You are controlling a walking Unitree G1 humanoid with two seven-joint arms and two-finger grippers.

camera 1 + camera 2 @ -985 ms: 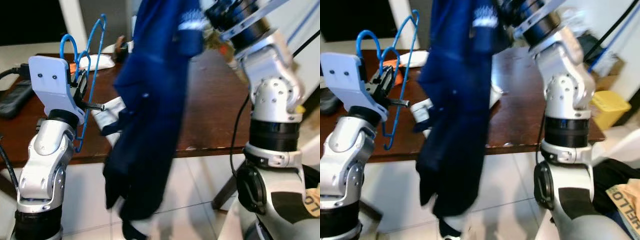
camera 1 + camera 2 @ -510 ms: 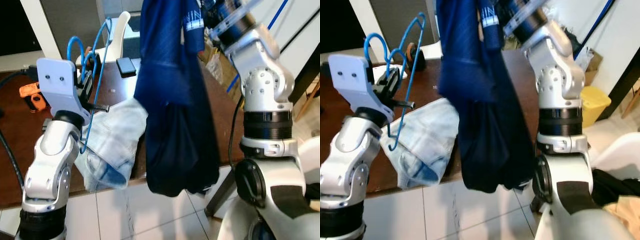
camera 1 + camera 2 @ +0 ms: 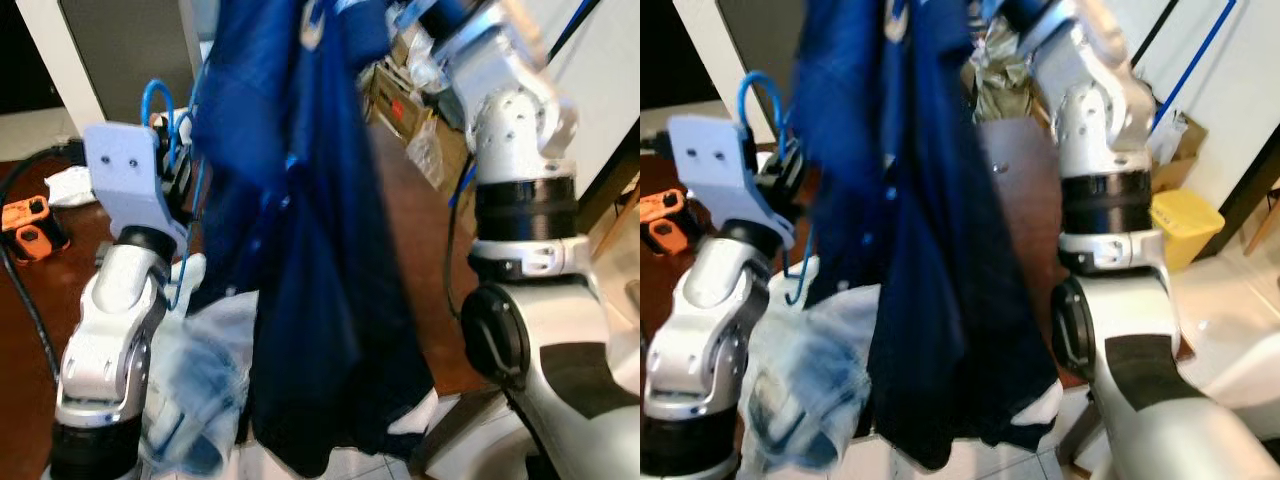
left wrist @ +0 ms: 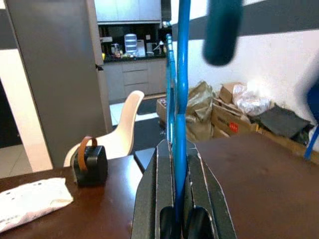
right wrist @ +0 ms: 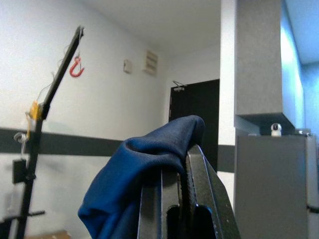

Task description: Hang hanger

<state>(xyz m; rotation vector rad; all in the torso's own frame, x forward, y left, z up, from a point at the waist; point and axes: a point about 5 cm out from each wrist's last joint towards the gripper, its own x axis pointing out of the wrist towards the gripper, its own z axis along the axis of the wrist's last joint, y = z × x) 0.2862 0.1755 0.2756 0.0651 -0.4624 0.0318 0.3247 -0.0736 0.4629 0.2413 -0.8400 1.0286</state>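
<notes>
A blue wire hanger (image 4: 180,89) stands upright in my left gripper (image 4: 175,149), which is shut on its wire; the hook (image 3: 156,94) rises above the white wrist plate. My right arm (image 3: 510,130) is raised high at the right. Its gripper (image 5: 174,167) is shut on a fold of a dark blue garment (image 5: 144,184). The garment (image 3: 310,250) hangs long and blurred down the middle, right beside the hanger and covering part of it.
A light denim garment (image 3: 195,375) lies over the near edge of the brown table (image 4: 259,184). An orange tool (image 3: 25,225), a black object with a brown strap (image 4: 88,162) and a white chair (image 4: 124,124) are beyond. Cardboard boxes (image 3: 395,100) and a yellow bin (image 3: 1180,220) stand at the right.
The whole view has shifted along the table, so the camera moved. The hanging blue garment now sits closer to the hanger and overlaps it. Both grips are unchanged.
</notes>
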